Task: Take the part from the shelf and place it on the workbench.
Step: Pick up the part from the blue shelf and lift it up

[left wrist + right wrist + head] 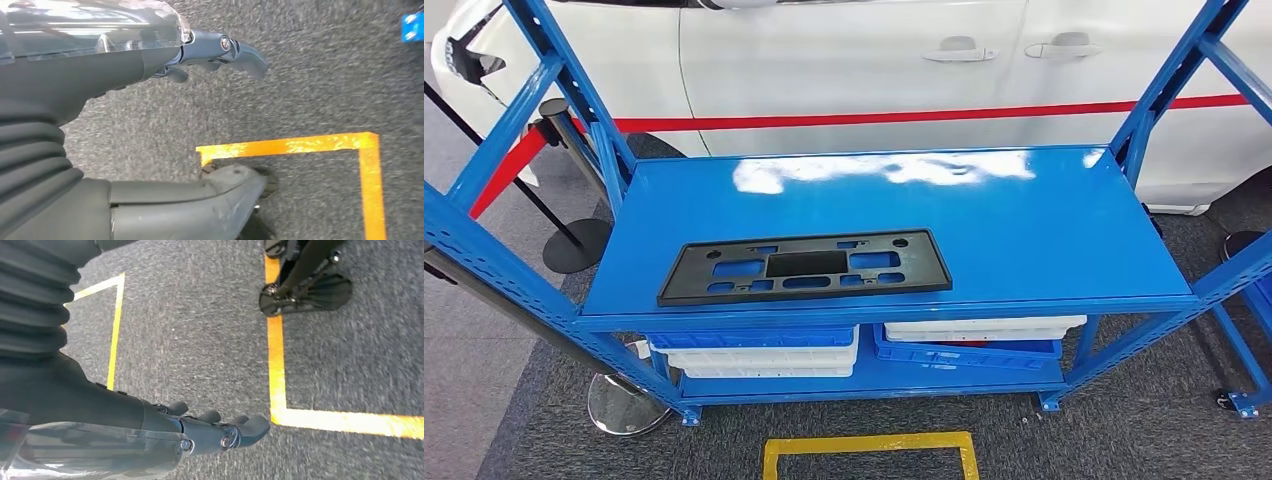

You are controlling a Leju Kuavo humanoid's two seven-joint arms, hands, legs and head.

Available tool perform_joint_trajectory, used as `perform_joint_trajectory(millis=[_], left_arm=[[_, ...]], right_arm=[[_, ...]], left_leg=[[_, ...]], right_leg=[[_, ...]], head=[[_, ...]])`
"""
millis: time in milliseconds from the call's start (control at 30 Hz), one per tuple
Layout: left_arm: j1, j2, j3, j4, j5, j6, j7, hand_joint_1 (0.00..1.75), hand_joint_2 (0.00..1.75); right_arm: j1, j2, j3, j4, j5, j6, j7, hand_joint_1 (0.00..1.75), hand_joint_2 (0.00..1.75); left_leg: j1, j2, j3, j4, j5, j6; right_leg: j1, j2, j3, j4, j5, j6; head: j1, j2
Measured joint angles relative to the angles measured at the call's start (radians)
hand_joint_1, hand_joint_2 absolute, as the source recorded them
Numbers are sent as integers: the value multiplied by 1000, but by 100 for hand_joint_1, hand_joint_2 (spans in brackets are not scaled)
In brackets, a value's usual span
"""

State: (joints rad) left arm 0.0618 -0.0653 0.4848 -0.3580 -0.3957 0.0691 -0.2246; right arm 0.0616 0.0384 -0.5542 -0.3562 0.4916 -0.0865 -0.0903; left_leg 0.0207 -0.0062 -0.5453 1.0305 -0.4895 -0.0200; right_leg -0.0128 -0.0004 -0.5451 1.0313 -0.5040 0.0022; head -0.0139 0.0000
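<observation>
Head view: a flat black plastic part [804,266] with several cut-outs lies on the top deck of a blue steel shelf [1024,230], near its front edge and toward the left. Blue and white bins [759,352] sit stacked on the lower level, a white car [854,60] stands behind a red barrier belt [904,117], and a yellow floor marking [869,450] lies on the grey carpet just in front of the shelf. The part is untouched, so the task appears to be at its very start, with the reach not yet begun.

Left wrist view: the left hand [210,55] hangs above the carpet, released and holding nothing, its fingers extended and apart. A corner of orange-yellow tape [367,145] runs across the floor beneath it.

Right wrist view: the right hand [215,427] is likewise released and holding nothing, hanging over the carpet beside yellow tape lines [275,350]. A black stand base [307,292] rests on the floor nearby.

The wrist views give the state of both hands; the head view gives the part's position. The next move calls for raising the arms to the shelf deck and gripping the wide, thin part, probably by its edges.
</observation>
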Motion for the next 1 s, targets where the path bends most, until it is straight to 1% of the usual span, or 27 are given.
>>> perform_joint_trajectory(millis=[33, 133, 200, 400, 533, 633, 733, 767, 833, 867, 933, 967, 1000], left_arm=[[-3, -2, 18, 2, -15, 2, -10, 0, 0], [-13, -10, 72, 11, -61, 7, -39, 0, 0], [-19, -15, 105, 16, -91, 10, -58, 0, 0], [-32, -26, 182, 27, -160, 23, -100, 0, 0], [-35, -31, 219, 33, -198, 28, -116, 0, 0], [-39, -34, 243, 37, -224, 33, -125, 0, 0], [-43, -38, 266, 41, -252, 38, -131, 0, 0], [-44, -39, 274, 42, -261, 39, -134, 0, 0], [-47, -40, 288, 44, -280, 41, -138, 0, 0], [-48, -41, 295, 45, -289, 42, -140, 0, 0], [-50, -43, 309, 46, -307, 44, -144, 0, 0], [-52, -46, 315, 47, -317, 45, -146, 0, 0], [-54, -49, 323, 48, -327, 46, -149, 0, 0]], right_arm=[[-4, 1, -22, 2, 16, -2, -8, 0, 175], [-14, 7, -80, -3, 49, 1, -46, 0, 175], [-17, 15, -102, -25, 53, 13, -77, 0, 175], [-12, 40, -110, -170, 26, 42, -150, 0, 175], [6, 42, -83, -295, 11, 27, -184, 0, 0], [20, 39, -47, -390, 5, 0, -208, 0, 0], [34, 30, 1, -488, 0, -31, -231, 0, 131], [39, 27, 18, -519, -1, -42, -239, 0, 175], [48, 21, 53, -579, -2, -64, -253, 0, 175], [52, 18, 70, -610, -3, -75, -261, 0, 175], [61, 10, 105, -674, -7, -96, -276, 0, 175], [66, 5, 123, -706, -11, -106, -284, 0, 175], [72, 0, 141, -738, -18, -114, -292, 0, 175]], left_leg=[[0, 0, 0, 0, 0, 0], [0, 0, 0, 0, 0, 0], [0, 0, 0, 0, 0, 0], [0, 0, 1, 0, 0, 0], [0, 0, 2, 0, 0, 0], [0, 0, 2, 0, 0, 0], [0, 0, 2, 1, 0, 0], [-1, 0, 0, 3, -1, 3], [-4, 0, -3, 7, -2, 13], [-6, 0, -4, 7, -2, 21], [-4, 1, 10, -23, 13, 34], [-2, 2, 19, -42, 23, 41], [2, 4, 28, -60, 33, 45]], right_leg=[[0, 0, 0, 0, 0, 0], [0, 0, 0, 0, 0, 0], [0, 0, 0, 0, 0, 0], [0, 0, 0, 0, 0, 0], [0, 0, 0, 0, 0, 0], [0, 0, 0, 0, 0, 0], [0, 0, 0, 0, 0, 0], [-2, -1, 0, -1, 2, 3], [-6, -1, 1, -4, 4, 9], [-8, -1, 2, -8, 7, 13], [-6, -1, 8, -15, 8, 20], [-5, -1, 5, -5, -1, 23], [-5, 0, -8, 25, -21, 26]], head=[[0, 0], [0, 0], [0, 0], [0, 0], [0, 0], [0, 0], [0, 0], [0, 0], [-1, 0], [-1, 0], [-1, 0], [0, 0], [3, 0]])
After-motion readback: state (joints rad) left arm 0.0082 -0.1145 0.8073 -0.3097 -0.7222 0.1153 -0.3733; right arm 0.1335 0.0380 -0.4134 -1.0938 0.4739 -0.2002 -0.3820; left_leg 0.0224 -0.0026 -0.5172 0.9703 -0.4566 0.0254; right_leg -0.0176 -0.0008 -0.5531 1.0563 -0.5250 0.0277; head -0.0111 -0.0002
